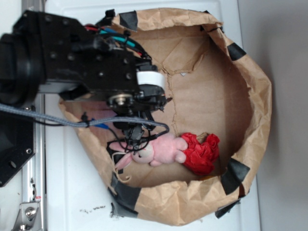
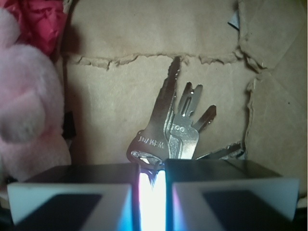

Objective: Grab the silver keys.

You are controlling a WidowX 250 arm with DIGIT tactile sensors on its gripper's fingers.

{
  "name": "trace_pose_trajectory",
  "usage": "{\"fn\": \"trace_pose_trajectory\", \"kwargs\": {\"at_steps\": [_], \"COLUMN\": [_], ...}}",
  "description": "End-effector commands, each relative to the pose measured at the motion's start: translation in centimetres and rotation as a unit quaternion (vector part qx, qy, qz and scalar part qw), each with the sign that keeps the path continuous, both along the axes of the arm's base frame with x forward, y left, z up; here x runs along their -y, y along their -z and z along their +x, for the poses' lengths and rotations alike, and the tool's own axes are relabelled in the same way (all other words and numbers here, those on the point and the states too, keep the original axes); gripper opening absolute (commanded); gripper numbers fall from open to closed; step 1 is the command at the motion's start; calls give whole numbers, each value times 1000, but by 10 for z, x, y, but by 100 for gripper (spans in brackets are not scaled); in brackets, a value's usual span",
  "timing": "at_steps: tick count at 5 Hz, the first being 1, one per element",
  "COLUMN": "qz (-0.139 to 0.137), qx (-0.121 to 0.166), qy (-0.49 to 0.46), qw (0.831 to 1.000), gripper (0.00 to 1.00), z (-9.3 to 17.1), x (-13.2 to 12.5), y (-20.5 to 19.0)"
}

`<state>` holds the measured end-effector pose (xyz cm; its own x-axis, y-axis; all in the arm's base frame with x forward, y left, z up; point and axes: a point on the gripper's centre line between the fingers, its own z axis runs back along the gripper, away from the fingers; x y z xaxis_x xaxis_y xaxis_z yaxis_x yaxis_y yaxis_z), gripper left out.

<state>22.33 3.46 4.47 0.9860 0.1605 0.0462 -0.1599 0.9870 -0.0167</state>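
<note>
Fingers [image 2: 152,190] nearly shut, pinching silver keys [image 2: 168,130] at head end so blades fan out on cardboard floor [image 2: 106,96].

One bunch of silver keys [image 2: 175,127] with at least four keys, one pink bunny [image 1: 156,151], one red fabric lump [image 1: 199,153], one paper bag [image 1: 250,159].

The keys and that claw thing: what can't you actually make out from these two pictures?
- Silver keys: absent from the exterior view, hidden under the black arm.
- Key heads and ring: wrist view, covered by the gripper pads and white glare.
- Grip: the narrow gap suggests the keys are pinched, but the glare hides the contact.
- Pink plush bunny: wrist view, cut off by the left edge.
</note>
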Motion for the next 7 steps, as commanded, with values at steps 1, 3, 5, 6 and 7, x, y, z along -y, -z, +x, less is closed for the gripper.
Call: {"fn": "trace_pose_trajectory", "kwargs": {"at_steps": [1, 3, 5, 6, 7], "qz": [3, -26, -14, 10, 38], "qx": [-16, -5, 29, 1, -14], "qy": [-42, -104, -88, -82, -79], "qw": [999, 994, 996, 997, 996], "gripper": [0, 0, 0, 0, 0], "z": [15, -6, -18, -10, -5], "x": [-19, -51, -43, -28, -16], "y": [-48, -146, -155, -135, -117]}}
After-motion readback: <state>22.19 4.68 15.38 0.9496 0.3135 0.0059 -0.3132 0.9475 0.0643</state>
